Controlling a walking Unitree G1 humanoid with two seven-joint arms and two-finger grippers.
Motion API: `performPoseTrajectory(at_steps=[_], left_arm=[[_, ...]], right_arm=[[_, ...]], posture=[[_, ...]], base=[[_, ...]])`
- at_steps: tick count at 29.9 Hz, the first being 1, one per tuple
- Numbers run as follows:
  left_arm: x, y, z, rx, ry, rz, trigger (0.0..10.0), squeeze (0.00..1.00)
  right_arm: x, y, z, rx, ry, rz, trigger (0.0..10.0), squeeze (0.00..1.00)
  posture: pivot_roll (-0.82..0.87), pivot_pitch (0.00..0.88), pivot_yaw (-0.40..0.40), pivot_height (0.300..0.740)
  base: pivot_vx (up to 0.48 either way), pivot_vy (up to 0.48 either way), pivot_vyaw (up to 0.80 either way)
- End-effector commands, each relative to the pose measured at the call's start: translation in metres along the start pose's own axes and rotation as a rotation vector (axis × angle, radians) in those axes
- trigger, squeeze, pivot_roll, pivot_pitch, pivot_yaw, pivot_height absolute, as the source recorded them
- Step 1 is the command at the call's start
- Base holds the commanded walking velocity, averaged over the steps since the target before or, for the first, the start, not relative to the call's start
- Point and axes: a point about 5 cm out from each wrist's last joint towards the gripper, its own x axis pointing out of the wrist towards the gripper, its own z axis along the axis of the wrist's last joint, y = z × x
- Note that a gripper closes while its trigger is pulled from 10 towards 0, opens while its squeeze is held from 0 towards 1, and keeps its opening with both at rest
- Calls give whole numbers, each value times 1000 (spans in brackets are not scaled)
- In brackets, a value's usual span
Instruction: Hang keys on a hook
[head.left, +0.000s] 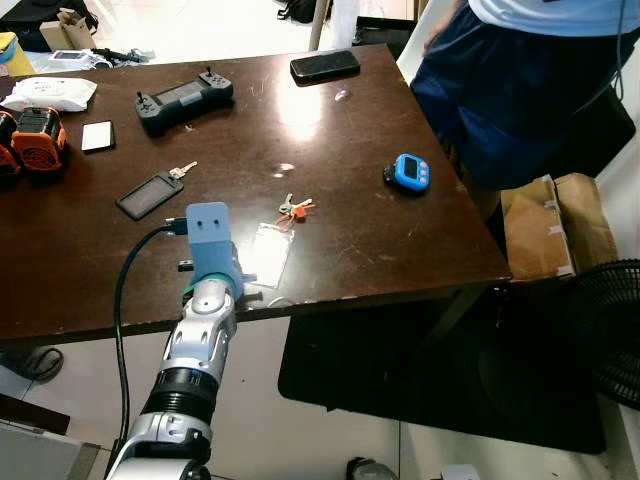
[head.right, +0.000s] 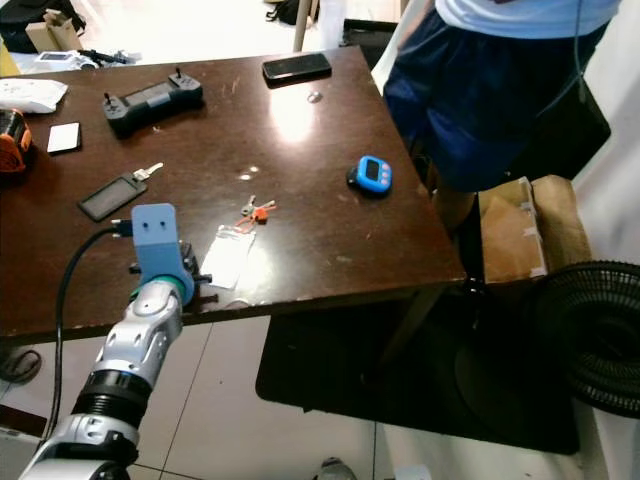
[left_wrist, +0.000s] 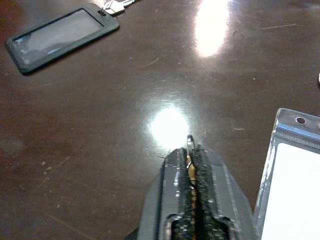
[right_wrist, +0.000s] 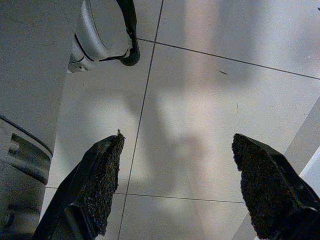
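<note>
Reach step. Left gripper (left_wrist: 190, 150) over dark wooden table (head.left: 330, 130), fingers pressed closed, small metal ring held. Small silver keys with orange tag (head.left: 294, 209) ahead, rightward, beyond clear plastic badge sleeve (head.left: 268, 254). Next: open, advance. Right gripper (right_wrist: 177, 185) idle, spread wide.

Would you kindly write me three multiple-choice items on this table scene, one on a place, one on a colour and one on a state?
1. Where do the keys with the orange tag lie?
A. on the floor
B. on the dark table, beside the clear badge holder
C. on the black phone

2. What colour is the small timer?
A. blue
B. green
C. white

3. How do the left gripper fingers stand?
A. spread wide
B. pressed together just above the table
C. clamped around the timer

Answers: 1 B, the head views show the keys on the tabletop right by the holder's top edge. 2 A, its casing is bright blue. 3 B, the left wrist view shows both fingers closed against each other over bare wood.
</note>
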Motion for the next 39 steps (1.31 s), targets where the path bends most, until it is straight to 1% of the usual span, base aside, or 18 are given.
performPoseTrajectory(at_steps=[1,13,16,19,20,21,22,23,24,25,26,28,29,30,32,33,37,39], left_arm=[[0,4,-11,1,48,16,0,0],[0,7,-12,-1,45,25,0,0],[0,6,-8,-22,23,12,0,0],[-1,-5,18,-92,-121,-91,0,0],[-1,-5,18,-92,-121,-91,0,0],[-2,-9,31,-126,-186,-138,0,0],[-2,-9,31,-126,-186,-138,0,0],[-4,-11,50,-151,-275,-187,0,0],[-4,-11,50,-151,-275,-187,0,0],[-6,-11,65,-153,-348,-218,0,0],[-8,-11,76,-139,-403,-240,0,0],[-8,-11,76,-139,-403,-240,0,0],[-9,-10,83,-116,-439,-247,0,0],[-9,-10,83,-116,-439,-247,0,0],[-9,-8,90,-69,-473,-250,0,0],[-9,-8,90,-69,-473,-250,0,0],[-12,-8,98,-20,-522,-278,0,0],[-15,-10,106,28,-578,-313,0,0]], right_arm=[[-1,13,-6,18,11,41,10000,0],[-1,12,-5,8,10,41,10000,0],[0,12,-5,7,9,41,10000,0],[0,12,-4,6,8,41,10000,0],[0,12,-4,6,8,41,10000,0],[0,12,-4,5,7,40,10000,0],[0,12,-4,5,7,40,10000,0],[0,12,-3,5,6,40,10000,0],[0,12,-3,5,6,40,10000,0],[0,12,-3,6,5,40,10000,0],[0,12,-3,9,4,40,10000,0],[0,12,-3,9,4,40,10000,0],[0,13,-2,11,3,40,10000,0],[0,13,-2,11,3,40,10000,0],[0,13,-2,14,2,40,10000,0],[0,13,-2,14,2,40,10000,0],[0,13,-2,14,1,41,10000,0],[0,12,-2,12,-2,38,10000,0]], posture=[[-108,122,104,740],[-105,121,100,740],[-105,120,99,740],[-105,119,97,740],[-105,119,97,740],[-105,118,97,740],[-105,118,97,740],[-105,115,97,740],[-105,115,97,740],[-105,114,97,740],[-104,112,97,740],[-104,112,97,740],[-106,110,98,740],[-106,110,98,740],[-105,110,98,740],[-105,110,98,740],[-103,110,99,740],[-101,110,99,740]], base=[[0,0,0],[0,0,0],[0,0,0],[0,0,0],[0,0,0],[0,0,0],[0,0,0],[0,0,0],[0,0,0],[0,0,0],[0,0,0],[0,0,0],[0,0,0],[0,0,0],[0,0,0],[0,0,0],[0,0,0],[0,0,0]])
